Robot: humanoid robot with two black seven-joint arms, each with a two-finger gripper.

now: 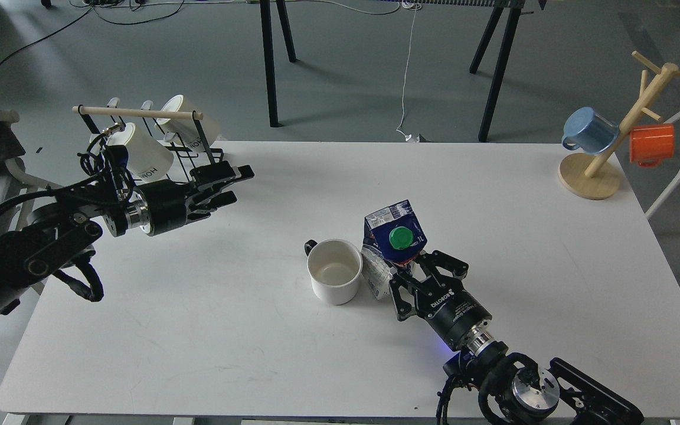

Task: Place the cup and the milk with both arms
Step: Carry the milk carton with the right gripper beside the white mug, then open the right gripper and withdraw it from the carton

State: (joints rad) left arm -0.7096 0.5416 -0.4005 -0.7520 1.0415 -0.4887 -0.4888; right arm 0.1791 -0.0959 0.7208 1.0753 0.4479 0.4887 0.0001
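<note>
Cup: plain glazed white mug, small dark handle at far left, cream inside, upright mid-worktop, touching or just beside the milk, a dented blue-and-white gable carton with round green cap. Right gripper: reaches up from the lower edge, fingers spread around the carton's base, grip not certain. Left gripper: raised at left, pointing right, fingers slightly apart, empty, well apart from the cup.

Single head view, looking forward and down from above the near edge of the white table. Whole tabletop in frame from moderate height; grey floor beyond the far edge.
</note>
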